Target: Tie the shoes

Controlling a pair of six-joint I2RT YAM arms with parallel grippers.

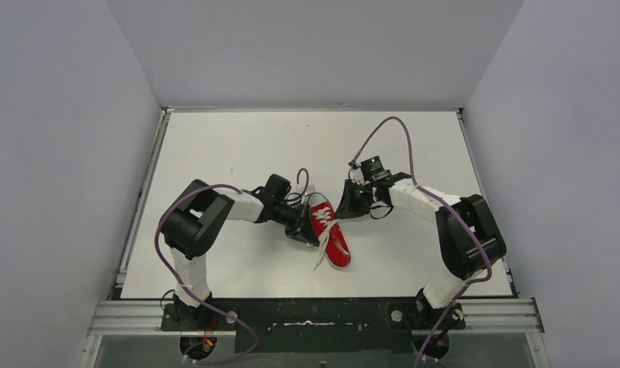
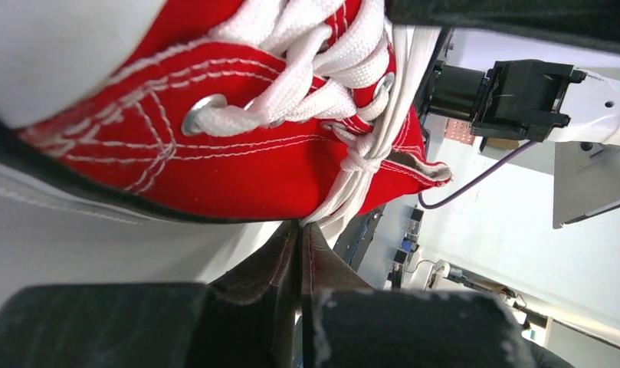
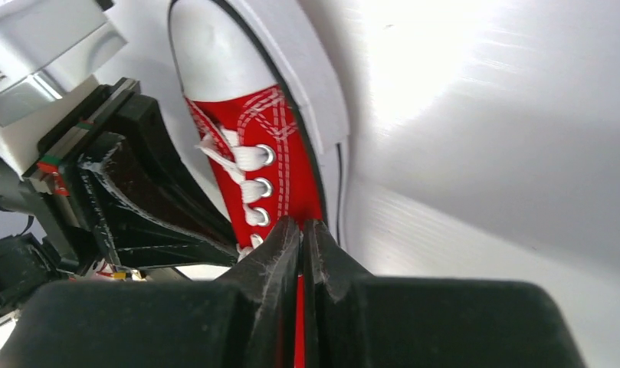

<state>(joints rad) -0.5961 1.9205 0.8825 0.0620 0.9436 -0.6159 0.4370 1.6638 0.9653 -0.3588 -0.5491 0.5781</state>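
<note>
- L gripper (image 2: 301, 230), bottom centre of L wrist view: fingers pressed together, pinching the laces (image 2: 351, 165) where the strands are running down off the crossing.
- R gripper (image 3: 300, 228), bottom centre of R wrist view: fingers pressed together, tips sitting at the shoe (image 3: 287, 161), on its red side just below the eyelets (image 3: 262, 188). Can't tell if it's pinching a strand.
- Step, as I'm judging it: drawing laces out to make or snug a knot. Doing it well means holding the L pinch firm, getting R onto a strand for sure before pulling, then pulling both sides apart evenly & low so the shoe isn't lifting or twisting.
- Shoe is lying mid-frame in top view, betw. both grippers, toe pointing upper left. Red canvas w/ white stitching, white toe cap (image 3: 214, 54), white sole, flat white laces criss-crossing.
- One loose strand is trailing left of the heel in top view.
- White table (image 1: 237, 146) is stretching beyond.
</note>
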